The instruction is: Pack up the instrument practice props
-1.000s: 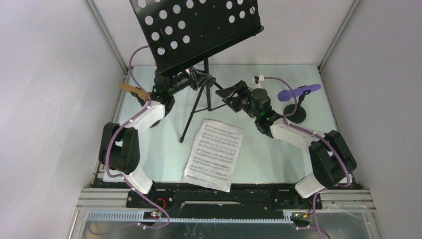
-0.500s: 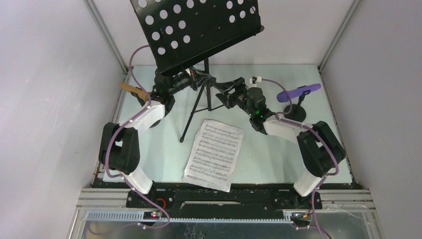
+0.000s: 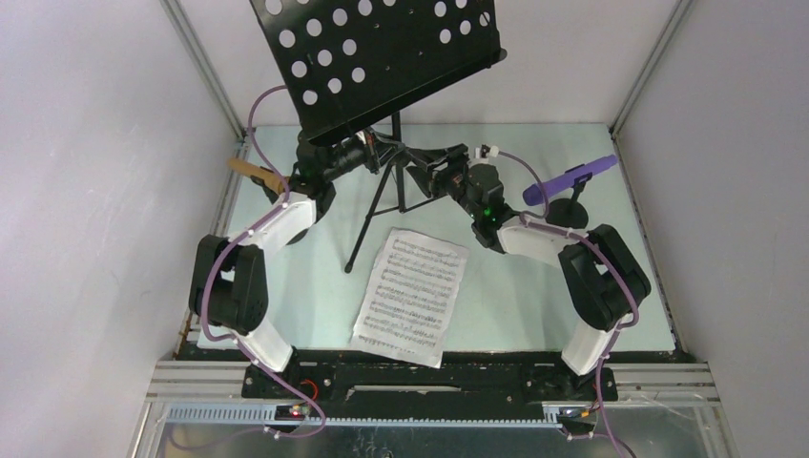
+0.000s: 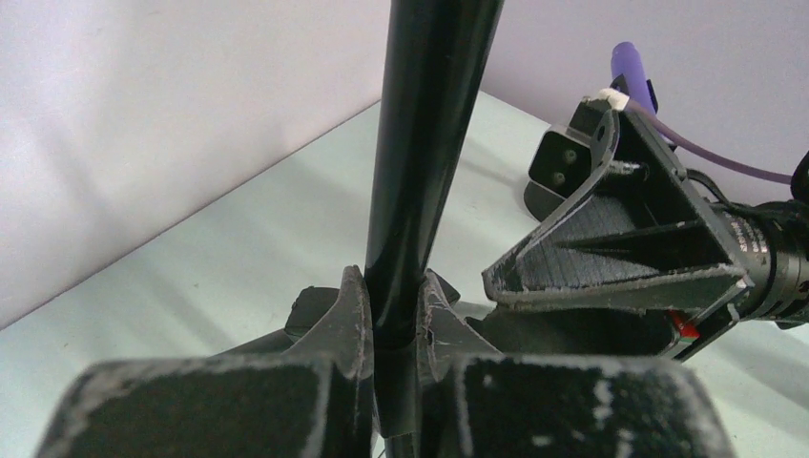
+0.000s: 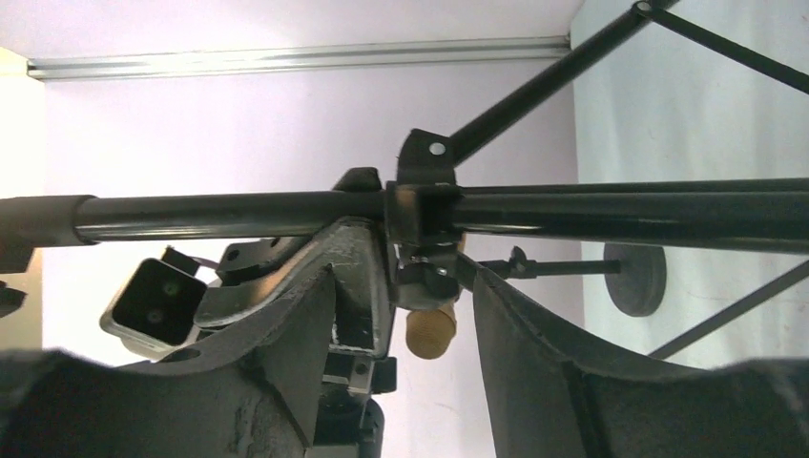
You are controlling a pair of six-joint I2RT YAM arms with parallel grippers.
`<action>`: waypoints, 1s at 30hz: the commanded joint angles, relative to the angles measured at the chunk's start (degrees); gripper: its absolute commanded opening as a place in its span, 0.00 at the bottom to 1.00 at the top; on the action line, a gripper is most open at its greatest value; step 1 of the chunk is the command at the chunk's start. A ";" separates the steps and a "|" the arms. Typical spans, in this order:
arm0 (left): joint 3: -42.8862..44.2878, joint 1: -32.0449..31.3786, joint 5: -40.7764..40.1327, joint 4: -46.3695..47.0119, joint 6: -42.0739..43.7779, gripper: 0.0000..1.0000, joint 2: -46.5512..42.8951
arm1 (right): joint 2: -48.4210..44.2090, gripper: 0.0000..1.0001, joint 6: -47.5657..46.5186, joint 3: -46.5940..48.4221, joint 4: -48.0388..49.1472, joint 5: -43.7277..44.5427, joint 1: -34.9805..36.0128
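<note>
The music rack (image 3: 429, 55) was black with round holes, the sheet-music page (image 3: 410, 296) white with staves, the far-right microphone (image 3: 570, 178) purple.

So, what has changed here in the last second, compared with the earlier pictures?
The right gripper moved a little toward the far side of the table, and its open jaws now straddle the pole of the music stand. The left gripper stayed at that pole, shut on it. The music stand, the sheet music and the tan microphone did not move.

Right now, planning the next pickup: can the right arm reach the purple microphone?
Probably yes: the purple microphone sits unobstructed near the right end effector, which first must leave the stand pole.
</note>
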 commanded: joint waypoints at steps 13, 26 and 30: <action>3.68 -1.16 -2.15 -6.24 3.24 0.00 -1.43 | 2.50 0.54 2.07 4.13 1.59 -0.01 0.63; 4.74 -1.22 -1.95 -10.25 7.02 0.00 -0.98 | 5.13 0.39 1.97 6.01 1.56 -1.20 0.45; 5.00 -1.23 -1.99 -11.47 8.04 0.00 -0.85 | 5.70 0.37 1.91 6.10 1.98 -1.59 0.36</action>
